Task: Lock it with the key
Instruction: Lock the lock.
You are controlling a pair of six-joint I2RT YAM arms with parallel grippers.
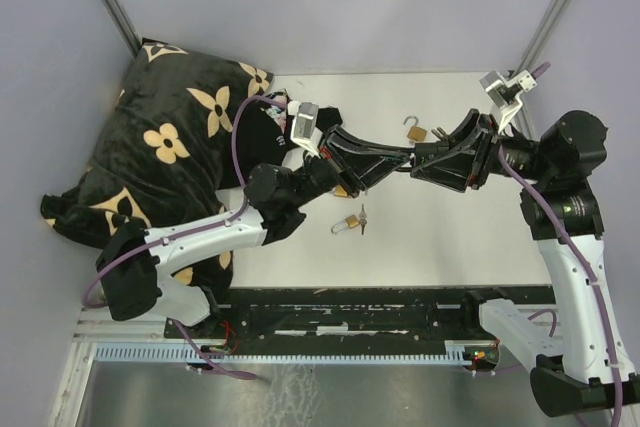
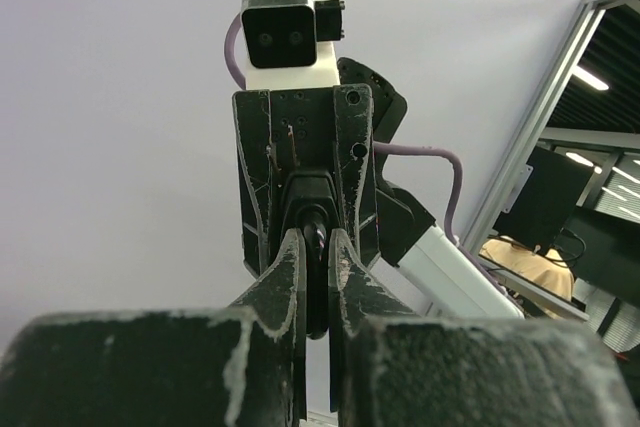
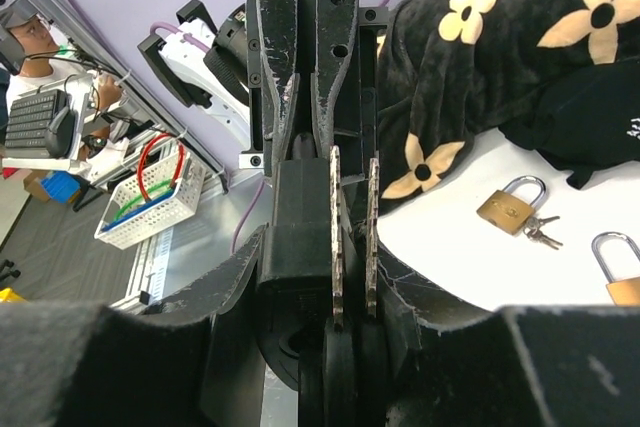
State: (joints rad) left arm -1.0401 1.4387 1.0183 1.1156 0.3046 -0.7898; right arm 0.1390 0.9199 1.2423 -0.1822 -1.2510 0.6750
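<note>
Closest to the left wrist lens we see the left pincer (image 2: pixel 316 247), its fingers (image 2: pixel 287 292) pressed together with only a dark sliver between them. We cannot make out anything caught there. It points straight at the right pincer (image 3: pixel 353 162), and the right wrist camera (image 2: pixel 282 39) sits above that one in this view. From above, both arms reach in over the middle of the white bench (image 1: pixel 450 237) and meet tip to tip, the left arm coming from the left and the right arm from the right. The right pincer's fingers stand a little apart, with the left pincer's closed tips right up against them. We cannot tell whether the right one pinches anything. Three brass padlocks lie on the bench. A padlock with keys (image 1: pixel 347 224) lies on the near side of the meeting point, its keys (image 1: pixel 362 219) touching its right end. An open padlock (image 1: pixel 415 130) lies on the far side of the meeting point, its shackle swung free of the body. A third padlock (image 1: pixel 342 190) shows only in part, under the left pincer's body. At the far left a black pillow (image 1: pixel 170 137) with cream flowers covers that corner of the bench and hangs past its left edge. The left arm's lower link passes over the pillow's near edge.
</note>
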